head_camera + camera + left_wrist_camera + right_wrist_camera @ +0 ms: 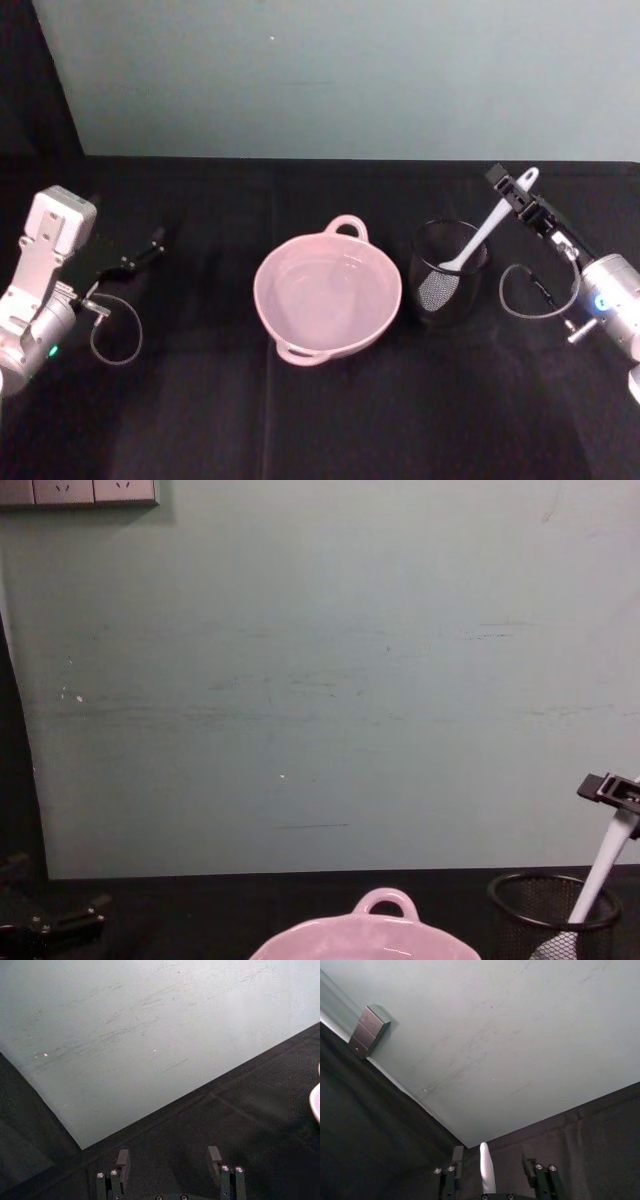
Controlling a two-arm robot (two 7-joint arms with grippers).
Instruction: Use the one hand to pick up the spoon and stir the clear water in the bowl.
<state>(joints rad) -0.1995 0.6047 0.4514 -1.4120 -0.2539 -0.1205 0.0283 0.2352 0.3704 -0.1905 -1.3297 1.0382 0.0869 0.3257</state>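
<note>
The pale pink bowl [327, 290] sits mid-table with clear water [335, 272] showing as faint glints; its rim handle [385, 900] rises in the chest view. To its right the white spoon [480, 238] stands blade-down in a black mesh cup [450, 272], handle leaning up and right. My right gripper [512, 186] is at the handle's top end. In the right wrist view its fingers [457, 1156] stand on either side of the spoon handle [486, 1170] with gaps, so it is open. My left gripper [140, 255] rests open at the far left, fingers [122, 1159] apart over black cloth.
A black cloth [200, 400] covers the table, ending at a pale green wall [340, 70] behind. A cable loop [115, 330] hangs by the left arm and another [530, 290] by the right arm, close to the mesh cup [553, 910].
</note>
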